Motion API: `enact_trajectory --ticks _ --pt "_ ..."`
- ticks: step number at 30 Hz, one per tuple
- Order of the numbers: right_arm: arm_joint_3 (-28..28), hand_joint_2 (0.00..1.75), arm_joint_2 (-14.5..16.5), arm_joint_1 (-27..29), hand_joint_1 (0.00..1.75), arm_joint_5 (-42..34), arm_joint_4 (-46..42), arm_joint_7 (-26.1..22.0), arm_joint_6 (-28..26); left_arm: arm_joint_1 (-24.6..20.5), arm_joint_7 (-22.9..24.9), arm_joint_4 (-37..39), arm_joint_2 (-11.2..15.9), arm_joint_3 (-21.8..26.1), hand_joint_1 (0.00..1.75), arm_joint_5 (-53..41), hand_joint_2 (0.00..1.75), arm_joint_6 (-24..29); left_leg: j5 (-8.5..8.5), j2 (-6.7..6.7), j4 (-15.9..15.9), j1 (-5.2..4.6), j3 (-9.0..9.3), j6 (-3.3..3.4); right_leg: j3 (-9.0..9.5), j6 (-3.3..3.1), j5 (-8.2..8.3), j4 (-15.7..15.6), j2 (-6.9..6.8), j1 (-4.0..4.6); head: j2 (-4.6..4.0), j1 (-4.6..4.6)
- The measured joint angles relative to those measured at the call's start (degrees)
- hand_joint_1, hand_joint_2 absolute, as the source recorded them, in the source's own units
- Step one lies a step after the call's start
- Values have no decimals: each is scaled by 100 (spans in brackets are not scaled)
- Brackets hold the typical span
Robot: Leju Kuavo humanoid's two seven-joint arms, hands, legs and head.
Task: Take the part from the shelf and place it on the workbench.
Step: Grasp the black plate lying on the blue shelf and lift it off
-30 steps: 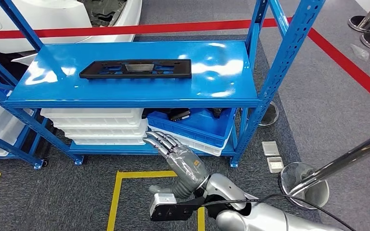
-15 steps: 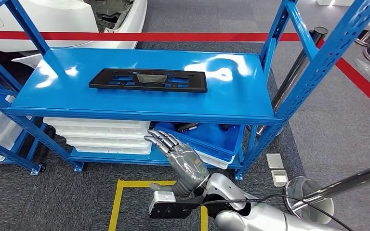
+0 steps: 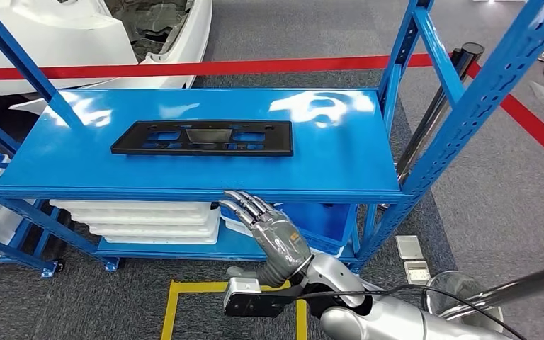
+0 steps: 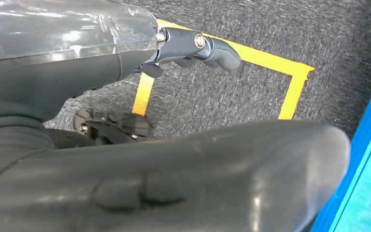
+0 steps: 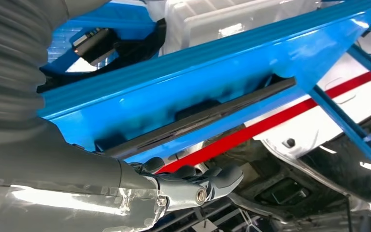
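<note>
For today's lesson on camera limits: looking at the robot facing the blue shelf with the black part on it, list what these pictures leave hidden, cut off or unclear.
- Blue bin contents: head view, hidden under the shelf board.
- Black part: right wrist view, seen edge-on, its cut-outs cannot be read.
- Left hand: left wrist view, thumb blurred and filling the frame, so fingers show only partly.
- Right hand: head view, the palm side faces away.
- White trays: contents hidden by stacking.

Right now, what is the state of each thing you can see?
black part: lying flat on the top shelf, untouched
right hand: open, empty, raised at the shelf's front edge
left hand: empty, hanging over the floor
white trays: stacked on the lower shelf
</note>
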Motion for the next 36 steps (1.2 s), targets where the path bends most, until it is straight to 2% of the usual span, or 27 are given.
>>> enact_trajectory --ticks 1,2,4,6,8,10,11,12,13,15,16,17,19,20,21,23,26,28,30,31,32,33,34,36 --pt "0 175 -3 3 0 4 6 10 0 10 1 0 0 0 0 1 0 0 18 0 51 3 -125 -4 55 1 -45 0 5 2 0 0" --pt "-1 175 -5 4 0 8 10 17 0 19 1 0 0 0 0 1 0 0 167 1 -79 3 -166 2 119 8 -92 0 10 3 0 -1" --pt "-2 175 -8 3 0 10 16 22 0 30 2 0 0 0 0 2 0 0 713 3 -693 -3 -77 48 256 31 -187 -3 11 2 0 0" --pt "-3 175 -9 3 0 17 26 32 1 32 3 0 0 0 0 2 0 0 977 15 -1149 -40 -18 96 323 73 -260 -3 9 4 0 -7" --pt "-10 175 -11 6 0 28 33 45 2 33 3 0 0 0 0 2 0 0 980 21 -1238 -77 -22 144 349 140 -315 -16 12 8 0 -16" --pt "-23 175 -14 -1 0 45 35 56 1 24 3 0 0 0 0 2 0 0 1040 20 -1302 -48 41 201 387 205 -391 3 16 8 0 -14" --pt "-30 175 -17 -8 0 61 35 62 -2 12 3 0 0 0 0 2 0 0 1038 21 -1340 -30 81 231 355 226 -462 107 18 9 0 -1" --pt "-36 175 -21 -10 0 75 35 72 -5 -1 3 0 0 0 0 2 0 0 1032 25 -1372 -13 121 262 256 246 -571 322 21 7 0 20" --pt "-40 175 -25 -3 0 87 36 81 -9 -12 4 0 0 0 0 2 0 0 1013 26 -1382 -16 150 290 80 262 -703 650 21 4 0 44" --pt "-44 175 -35 26 0 100 44 100 -14 -21 6 0 0 0 0 2 0 0 964 23 -1382 -20 196 327 -358 290 -886 1328 21 -1 0 76" --pt "-44 175 -42 40 0 104 52 108 -15 -20 7 0 0 0 0 2 0 0 935 17 -1382 -21 225 331 -503 298 -840 1478 21 -3 0 86" --pt "-46 175 -51 49 0 108 60 117 -17 -19 8 0 0 0 0 2 0 0 905 9 -1381 -21 262 328 -544 298 -680 1410 20 -3 0 97" --pt "-65 175 -67 53 0 118 71 133 -20 -17 9 0 0 0 0 2 0 0 832 -6 -1378 -19 353 302 -362 271 -173 758 22 -1 0 131" --pt "-83 175 -71 53 0 123 75 142 -25 -21 10 0 0 -1 0 1 0 0 796 -11 -1369 -28 383 277 -246 252 3 423 24 12 0 135" --pt "-102 175 -73 55 0 127 80 151 -30 -26 11 0 -1 -1 0 1 0 0 770 -14 -1364 -34 398 251 -163 231 98 186 30 22 0 139" --pt "-136 175 -82 61 0 141 90 175 -54 -35 13 0 -2 -2 0 -1 0 0 749 -16 -1373 -42 403 197 -125 192 82 58 46 49 0 123" --pt "-203 175 -111 63 0 212 96 232 -114 -39 17 0 -1 -2 0 -1 0 0 651 -5 -1280 -46 404 105 -66 117 76 -24 49 6 0 102" --pt "-247 175 -117 64 0 258 100 272 -149 -38 19 0 0 -2 0 -1 0 -1 388 6 -757 -28 178 45 -2 66 62 -69 30 -20 0 64" --pt "-281 175 -124 69 0 286 114 307 -175 -30 19 0 0 -2 0 -1 0 -6 134 8 -38 1 -214 5 39 35 25 -71 15 -21 0 43" --pt "-297 175 -129 76 0 295 123 322 -187 -25 19 0 0 -2 0 0 0 -9 140 8 148 15 -343 -7 63 34 4 -70 13 -23 0 40" --pt "-312 175 -135 82 0 302 132 334 -199 -22 19 0 0 -2 0 1 0 -13 253 9 130 25 -375 -13 92 42 -18 -69 15 -28 0 39" --pt "-328 175 -142 88 0 306 139 344 -211 -21 19 0 0 -2 0 0 0 -15 460 10 -99 34 -306 -12 129 57 -43 -66 17 -36 0 38" --pt "-348 175 -150 92 0 310 146 355 -225 -21 19 0 0 -2 0 1 0 -16 710 13 -474 41 -166 -6 167 77 -73 -65 19 -43 0 37" --pt "-391 175 -166 91 0 320 156 377 -253 -22 20 0 0 -2 0 1 0 -18 988 15 -1109 32 69 17 203 131 -125 -49 24 -34 0 21"
